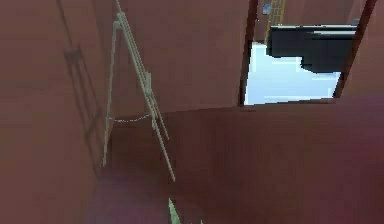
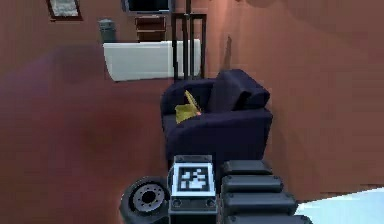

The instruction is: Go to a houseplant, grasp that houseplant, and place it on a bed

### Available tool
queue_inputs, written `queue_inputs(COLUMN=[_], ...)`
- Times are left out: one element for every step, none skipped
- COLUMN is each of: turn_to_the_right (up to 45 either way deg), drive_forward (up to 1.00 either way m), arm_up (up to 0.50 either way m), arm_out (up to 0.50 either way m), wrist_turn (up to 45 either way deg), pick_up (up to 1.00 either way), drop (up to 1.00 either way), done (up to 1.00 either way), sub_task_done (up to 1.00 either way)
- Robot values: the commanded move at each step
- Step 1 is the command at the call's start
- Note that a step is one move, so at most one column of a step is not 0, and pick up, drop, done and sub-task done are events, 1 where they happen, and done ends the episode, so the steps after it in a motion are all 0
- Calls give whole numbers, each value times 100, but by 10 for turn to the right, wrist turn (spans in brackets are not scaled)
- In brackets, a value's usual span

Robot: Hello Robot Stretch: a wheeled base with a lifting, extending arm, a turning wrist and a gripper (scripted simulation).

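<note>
A thin pale green pointed shape (image 1: pixel 172 211) pokes up at the forward view's bottom edge; I cannot make out what it is. In the arm side view, the arm's dark stacked segments (image 2: pixel 250 192) rise from the bottom edge, with a white marker square (image 2: pixel 192 180) at their end. Left of the marker sits a dark wheel, low over the reddish floor. The gripper's far end is not distinct, so I cannot tell whether it holds anything.
A pale wooden easel (image 1: pixel 132 90) leans by the red-brown wall. A doorway (image 1: pixel 300 60) at the upper right opens onto a light floor and dark furniture. A navy armchair (image 2: pixel 225 115) with a yellow thing (image 2: pixel 186 108), a white sofa (image 2: pixel 150 58), a dark stand (image 2: pixel 188 45).
</note>
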Motion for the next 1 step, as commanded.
queue_inputs(turn_to_the_right=[0], drive_forward=[20], arm_up=[0], arm_out=[0], wrist_turn=[0], pick_up=[0], drop=[0], done=[0], sub_task_done=[0])
